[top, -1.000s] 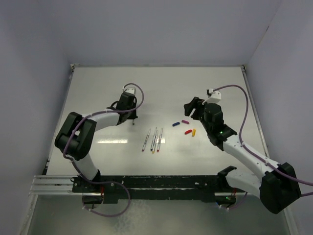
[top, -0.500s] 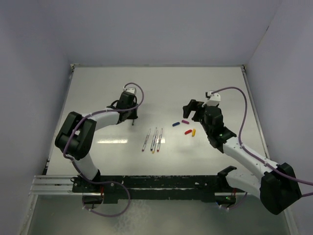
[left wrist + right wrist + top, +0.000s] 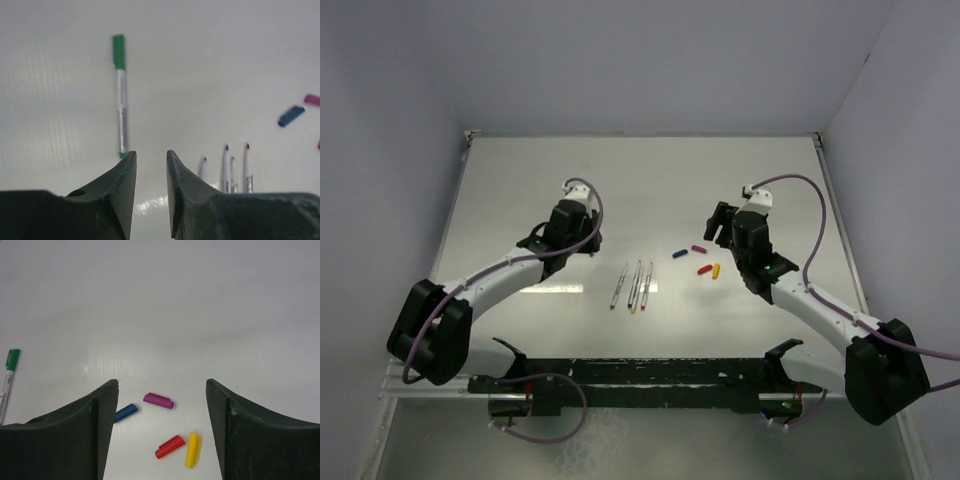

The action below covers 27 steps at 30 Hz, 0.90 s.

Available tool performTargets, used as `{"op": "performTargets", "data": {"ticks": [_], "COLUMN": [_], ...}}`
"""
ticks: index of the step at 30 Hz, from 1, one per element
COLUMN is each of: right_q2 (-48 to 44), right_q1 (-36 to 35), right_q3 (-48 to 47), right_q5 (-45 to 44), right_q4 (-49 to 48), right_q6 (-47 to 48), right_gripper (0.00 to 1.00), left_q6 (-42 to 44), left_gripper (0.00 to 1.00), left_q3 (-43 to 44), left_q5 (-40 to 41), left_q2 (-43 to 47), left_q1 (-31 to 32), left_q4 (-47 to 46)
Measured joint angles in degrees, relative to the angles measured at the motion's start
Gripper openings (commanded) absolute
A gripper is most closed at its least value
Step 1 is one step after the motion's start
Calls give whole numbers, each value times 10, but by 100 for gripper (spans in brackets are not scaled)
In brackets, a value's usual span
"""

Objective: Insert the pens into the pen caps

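Green pen (image 3: 120, 100) is capped and lies alone on the table (image 3: 650, 180), at 11 o'clock from the left gripper (image 3: 150, 159) in its wrist view, its near end just beside one finger. Left gripper is only narrowly open, a small gap, holding nothing. Right gripper (image 3: 161, 383) is spread wide and empty, hovering over the caps (image 3: 158, 400).

Top view: the other pens (image 3: 635, 287) are bunched side by side mid-table, looks like four, uncapped. Left gripper sits at 10 o'clock from them. At 2 o'clock from the bunch are the blue cap (image 3: 679, 253), purple cap (image 3: 698, 248), red cap (image 3: 703, 268) and yellow cap (image 3: 716, 270). Red and yellow lie just beside each other, maybe touching at one end. Blue and purple lie apart.

Likely one of five done, with the next pen and cap not yet picked.

To do it well:
- Right gripper should go for a lone cap first, purple or blue, since red and yellow may drag each other.
- Pinch the cap across its closed end and leave the mouth free.
- Left gripper needs to open wider and take the outermost pen at 9 o'clock of the bunch, so the neighbours don't roll.
- Grip the pen mid-barrel with the tip sticking out.
- Match tip colour to cap, line the axes up before pushing, and push straight
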<state>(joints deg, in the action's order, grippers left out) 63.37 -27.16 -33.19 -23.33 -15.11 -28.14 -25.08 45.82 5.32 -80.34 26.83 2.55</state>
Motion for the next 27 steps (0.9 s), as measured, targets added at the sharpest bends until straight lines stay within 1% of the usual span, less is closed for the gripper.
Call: {"op": "performTargets", "data": {"ticks": [1, 2, 3, 4, 5, 8, 14, 16, 19, 24, 27], "right_q2": [12, 21, 31, 35, 36, 28, 7, 2, -5, -9, -9], "right_q1": [4, 7, 12, 15, 17, 21, 25, 25, 25, 26, 26], "right_q3": [-8, -13, -16, -16, -16, -11, -3, -1, 3, 5, 5], "right_q5": [-2, -2, -1, 1, 3, 4, 8, 16, 30, 49, 53], "right_q4": [12, 20, 26, 30, 35, 34, 29, 26, 23, 23, 21], "right_q6": [-3, -5, -7, -9, -11, -25, -34, -34, -35, -34, -34], "right_gripper": [66, 60, 31, 11, 7, 8, 9, 14, 25, 34, 38], "left_q6": [-4, -9, -14, -18, -25, -43, -64, -68, -71, -73, -73], "left_gripper": [33, 33, 33, 33, 33, 33, 33, 33, 33, 34, 34], "left_q3": [-15, -24, -37, -46, -57, -87, -106, -106, -106, -105, -103], "left_q5": [13, 19, 24, 25, 24, 27, 42, 46, 50, 53, 54], "left_q2": [16, 25, 37, 45, 53, 69, 73, 69, 54, 26, 11], "left_q1": [22, 40, 70, 91, 116, 152, 177, 183, 191, 199, 203], "left_q4": [4, 7, 15, 19, 25, 40, 61, 60, 59, 57, 57]}}
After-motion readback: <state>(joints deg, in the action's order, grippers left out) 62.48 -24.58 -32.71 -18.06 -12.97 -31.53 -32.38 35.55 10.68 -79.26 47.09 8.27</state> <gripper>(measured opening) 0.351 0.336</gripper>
